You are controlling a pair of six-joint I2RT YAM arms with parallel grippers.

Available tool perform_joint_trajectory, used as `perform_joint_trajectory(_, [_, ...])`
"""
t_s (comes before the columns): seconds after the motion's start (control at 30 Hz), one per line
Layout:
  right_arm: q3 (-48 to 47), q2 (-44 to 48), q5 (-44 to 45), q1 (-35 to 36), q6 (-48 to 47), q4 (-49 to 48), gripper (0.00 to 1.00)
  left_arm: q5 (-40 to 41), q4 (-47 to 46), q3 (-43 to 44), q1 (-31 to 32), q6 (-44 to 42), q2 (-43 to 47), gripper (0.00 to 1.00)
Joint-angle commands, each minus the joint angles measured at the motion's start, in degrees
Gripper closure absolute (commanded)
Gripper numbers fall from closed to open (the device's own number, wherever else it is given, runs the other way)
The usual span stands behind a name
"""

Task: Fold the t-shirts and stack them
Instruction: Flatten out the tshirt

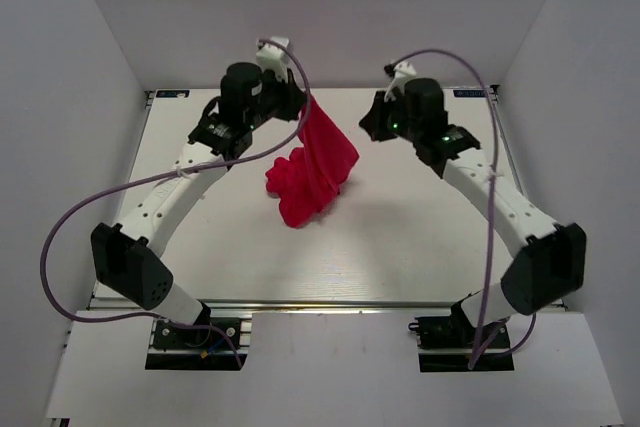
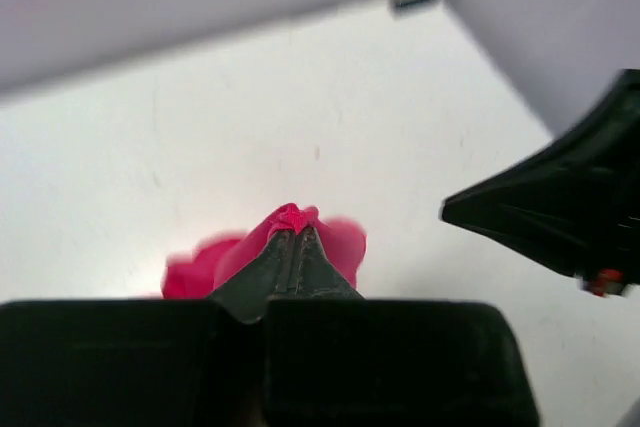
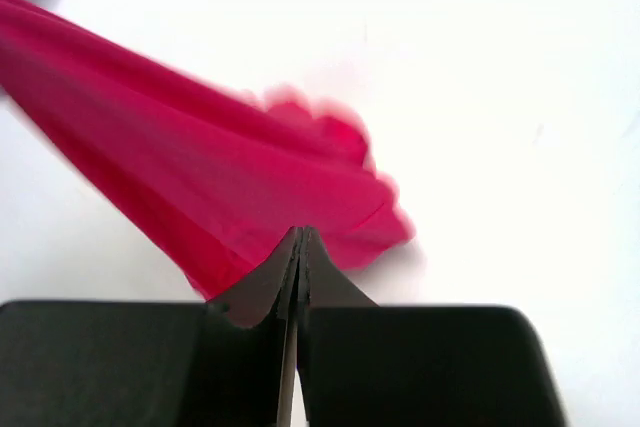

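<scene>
The crimson-pink t-shirt (image 1: 312, 172) hangs in a bunched drape from its top corner down to a crumpled heap on the white table (image 1: 420, 237). My left gripper (image 1: 303, 105) is at the back centre, shut on that top corner. In the left wrist view a knot of pink cloth (image 2: 290, 215) bulges just past its closed fingertips (image 2: 292, 232). My right gripper (image 1: 368, 125) hovers just right of the shirt, with its jaws pressed together. In the right wrist view the shirt (image 3: 200, 167) spreads below and behind the closed tips (image 3: 301, 232), and no cloth shows between them.
Grey enclosure walls (image 1: 90, 57) stand close on three sides of the table. Purple cables (image 1: 60, 237) loop off both arms. The right arm's black wrist (image 2: 560, 207) shows at the right edge of the left wrist view.
</scene>
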State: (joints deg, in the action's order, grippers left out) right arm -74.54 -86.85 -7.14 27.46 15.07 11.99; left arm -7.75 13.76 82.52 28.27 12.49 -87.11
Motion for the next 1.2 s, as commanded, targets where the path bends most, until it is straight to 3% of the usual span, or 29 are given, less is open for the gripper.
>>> perform_joint_trajectory(0.0, [-7.8, 6.2, 4.8, 0.0, -4.8, 1.8, 1.0, 1.9, -0.8, 11.1, 0.3, -4.2, 4.8, 1.0])
perform_joint_trajectory(0.17, [-13.9, 9.2, 6.9, 0.0, -6.9, 3.4, 1.0, -7.5, -1.3, 26.3, 0.3, -6.7, 2.4, 1.0])
perform_joint_trajectory(0.27, [-11.9, 11.3, 10.4, -0.2, -6.7, 2.5, 1.0, -15.7, -5.1, 34.5, 0.3, -5.6, -0.2, 1.0])
perform_joint_trajectory(0.43, [-7.8, 15.0, 12.3, -0.2, -6.4, 1.4, 1.0, -19.3, -7.7, 52.4, 0.3, -0.6, -9.5, 1.0])
perform_joint_trajectory(0.6, [-5.4, 16.1, 11.6, -0.2, -6.5, 0.5, 1.0, -18.0, -11.5, 54.8, 0.3, 2.3, -11.1, 1.0])
perform_joint_trajectory(0.77, [-2.5, 16.4, 11.3, -0.2, -6.0, 0.1, 1.0, -16.9, -11.9, 46.0, 0.3, 1.2, -7.9, 1.0])
perform_joint_trajectory(0.83, [-0.8, 16.2, 11.0, -0.1, -5.8, 0.1, 1.0, -14.1, -11.4, 36.3, 0.3, -1.2, -5.1, 1.0])
perform_joint_trajectory(0.9, [0.3, 15.3, 11.3, -0.1, -5.5, 0.1, 1.0, -8.7, -12.5, 27.0, -0.8, -3.0, 1.0, 1.0])
perform_joint_trajectory(1.0, [3.1, 13.5, 12.1, -0.1, -4.8, 0.2, 1.0, 6.9, -15.2, 2.2, -0.9, -4.4, 9.8, 1.0])
perform_joint_trajectory(1.03, [4.3, 12.9, 12.1, -0.1, -4.4, 0.1, 1.0, 14.4, -15.2, -2.0, -0.9, -4.4, 11.7, 1.0])
perform_joint_trajectory(1.17, [5.9, 7.3, 10.9, 0.0, -4.4, 0.6, 1.0, 27.4, -13.8, -18.5, -1.4, -0.6, 17.3, 1.0])
